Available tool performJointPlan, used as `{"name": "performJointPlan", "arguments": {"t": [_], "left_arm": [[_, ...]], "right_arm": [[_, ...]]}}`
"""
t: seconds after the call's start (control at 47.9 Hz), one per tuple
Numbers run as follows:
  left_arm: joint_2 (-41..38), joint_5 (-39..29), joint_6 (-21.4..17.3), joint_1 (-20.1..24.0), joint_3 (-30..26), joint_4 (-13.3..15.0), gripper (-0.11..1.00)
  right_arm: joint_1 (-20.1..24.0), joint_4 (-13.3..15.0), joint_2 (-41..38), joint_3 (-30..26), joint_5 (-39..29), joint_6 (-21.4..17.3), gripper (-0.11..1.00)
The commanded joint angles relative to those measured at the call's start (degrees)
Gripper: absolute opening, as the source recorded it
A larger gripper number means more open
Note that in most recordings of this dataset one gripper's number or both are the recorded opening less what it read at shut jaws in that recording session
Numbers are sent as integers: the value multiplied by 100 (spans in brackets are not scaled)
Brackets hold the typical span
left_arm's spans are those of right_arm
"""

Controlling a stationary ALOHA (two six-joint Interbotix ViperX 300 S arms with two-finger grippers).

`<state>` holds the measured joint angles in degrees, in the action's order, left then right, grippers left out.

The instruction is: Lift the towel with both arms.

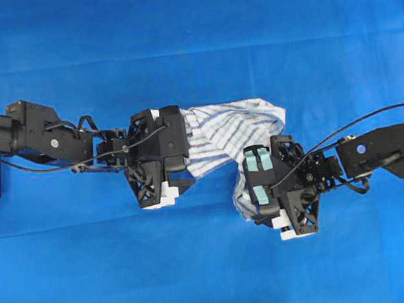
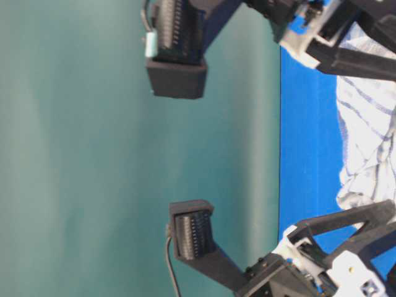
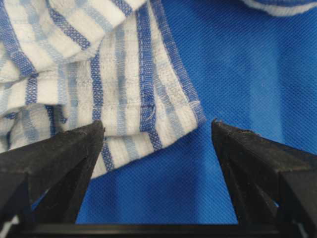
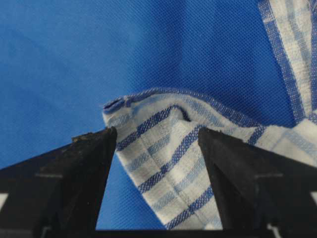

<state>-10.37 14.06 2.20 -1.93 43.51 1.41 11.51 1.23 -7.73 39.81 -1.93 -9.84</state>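
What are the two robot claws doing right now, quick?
Left gripper: open, holding nothing, a corner of the towel partly between its fingers.
Right gripper: open, holding nothing, a folded towel edge between its fingers.

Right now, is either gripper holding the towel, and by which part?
Neither. Left gripper and right gripper are open, each straddling a towel corner.

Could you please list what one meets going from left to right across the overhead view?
Left arm → left claw → towel → right claw → right arm, all on the blue table cloth.
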Motion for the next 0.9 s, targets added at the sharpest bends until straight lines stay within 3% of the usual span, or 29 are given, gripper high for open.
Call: {"name": "performJointPlan", "arguments": {"t": [0.0, 0.313, 0.418, 0.585, 0.647, 0.877], "left_arm": [[-9, 105, 0, -9, -70, 9, 91], [-114, 18, -9, -9, -105, 9, 84], [-114, -176, -9, -9, -123, 9, 65], [-79, -404, -9, -9, -123, 9, 16], [-18, -448, -9, -9, -123, 9, 4], [879, -1037, -18, -9, -220, 9, 3]], "right_arm": [[-35, -53, -35, -70, 70, -9, 67], [-97, -97, -114, -88, 70, 0, 66], [-123, -88, -114, -97, 70, 0, 56], [-149, -88, -70, -97, 53, 9, 11], [-149, -88, 0, -97, 44, 9, 5], [-202, -88, 589, -141, -132, 18, 5]]}}
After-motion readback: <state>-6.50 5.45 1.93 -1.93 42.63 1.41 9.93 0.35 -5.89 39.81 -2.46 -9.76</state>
